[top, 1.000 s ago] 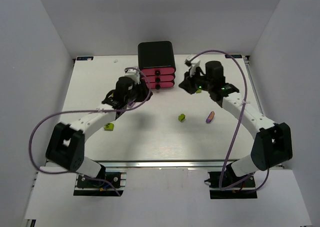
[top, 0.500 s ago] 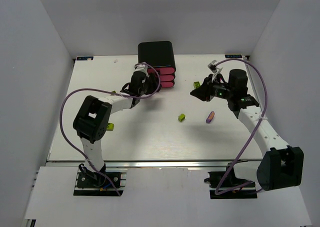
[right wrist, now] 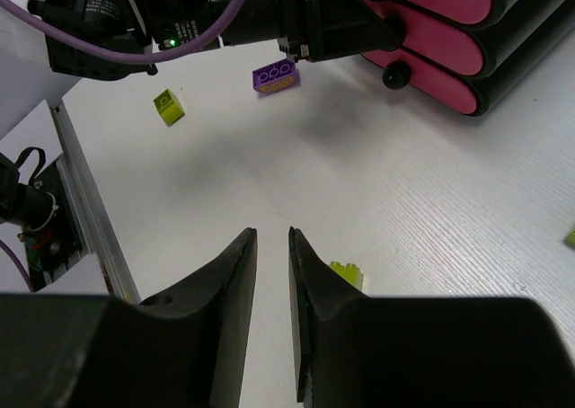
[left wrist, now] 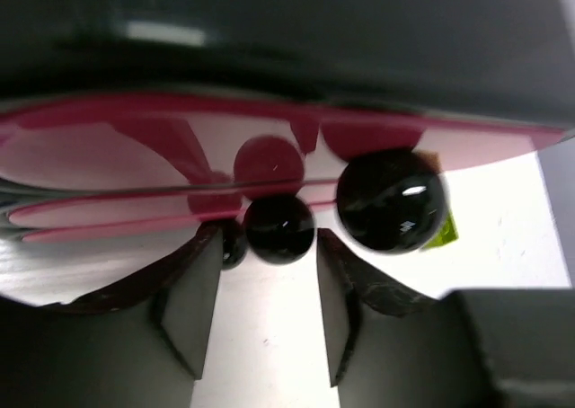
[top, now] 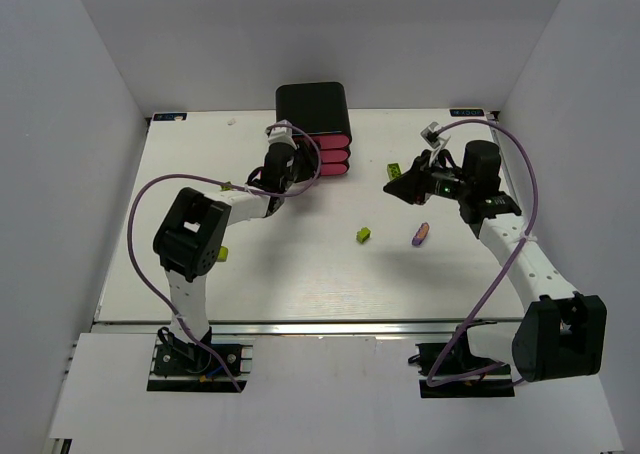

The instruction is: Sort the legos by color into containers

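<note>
The black cabinet with three pink drawers stands at the back middle. My left gripper is open at the drawer fronts. In the left wrist view the gripper has the middle black knob at the mouth of its jaws, with a gap on each side. My right gripper hovers to the right, narrowly open and empty. A lime lego and a purple lego lie mid-table. A green lego lies by the right gripper.
Another lime lego lies beside the left arm's elbow. The right wrist view shows a purple lego under the left arm, a lime one beyond it and a lime one by my right finger. White walls enclose the table.
The left gripper has moved up to the drawer fronts and its elbow has swung in. The right gripper has pulled back to the right, away from the cabinet.
</note>
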